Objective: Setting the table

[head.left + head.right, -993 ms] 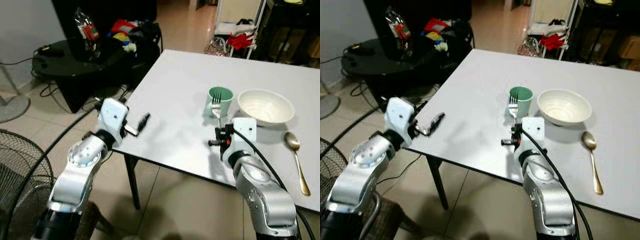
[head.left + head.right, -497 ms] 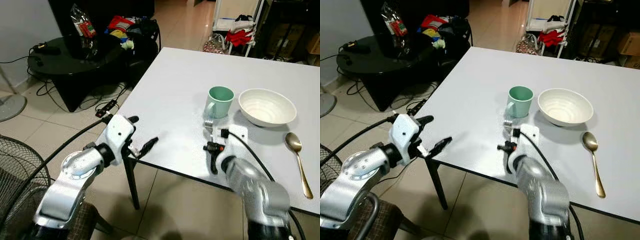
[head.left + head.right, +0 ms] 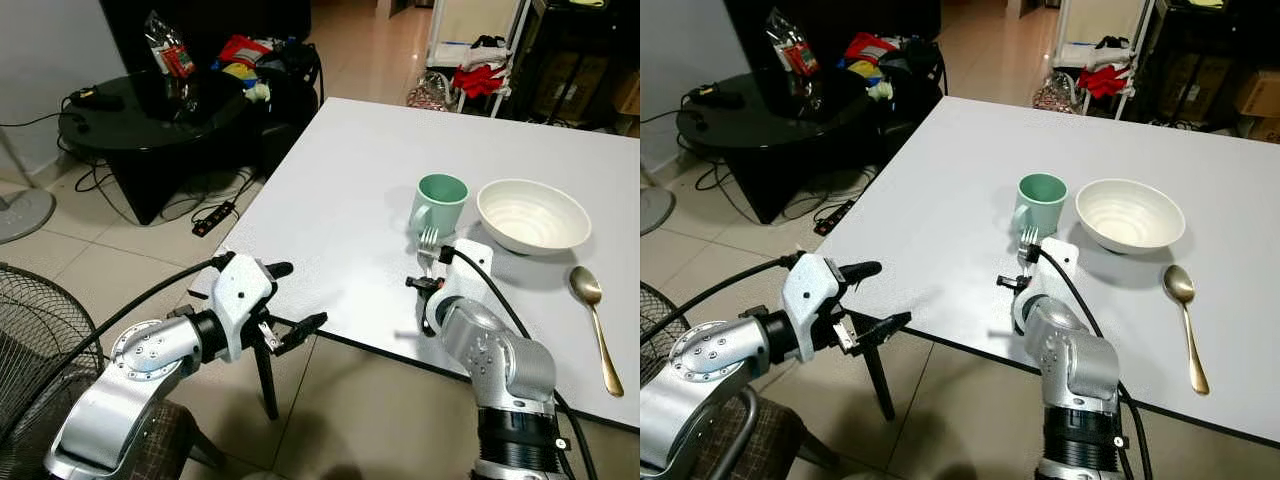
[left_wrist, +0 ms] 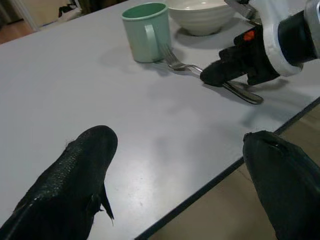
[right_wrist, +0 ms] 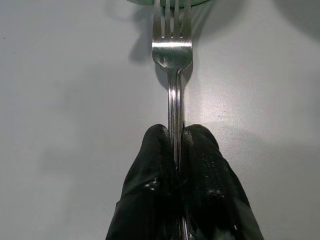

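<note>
left eye view: white table [image 3: 340,180] runs from the near edge up to the right. the right gripper [image 3: 428,272] sits over the near part of the table, fingers pinched on a metal fork [image 3: 428,240]. fork tines point toward the green mug [image 3: 438,203] and end just beside its base. a white bowl [image 3: 532,215] stands to the right of the mug, close but apart. a spoon [image 3: 594,325] lies right of the bowl, handle toward the near edge. the left gripper [image 3: 292,306] hangs off the table's near-left edge, fingers spread, nothing between them. a black round side table [image 3: 130,110] with clutter stands on the tiled floor at upper left; a fan grille [image 3: 30,340] shows at lower left.

right eye view: same layout. fork [image 3: 1026,240] between right gripper and mug [image 3: 1040,203]; bowl [image 3: 1130,214] and spoon [image 3: 1186,325] to the right.

left wrist view: two black fingers [image 4: 75,175] wide apart, table surface between them, table edge crossing under them. beyond, the fork [image 4: 200,70] lies low over the table with the right gripper's black fingers clamped on its handle; mug [image 4: 145,31] and bowl [image 4: 200,15] behind.

right wrist view: both black fingertips [image 5: 150,165] closed tight on the fork handle [image 5: 173,75]; the tines reach the mug's base. i cannot tell whether the fork touches the table.
</note>
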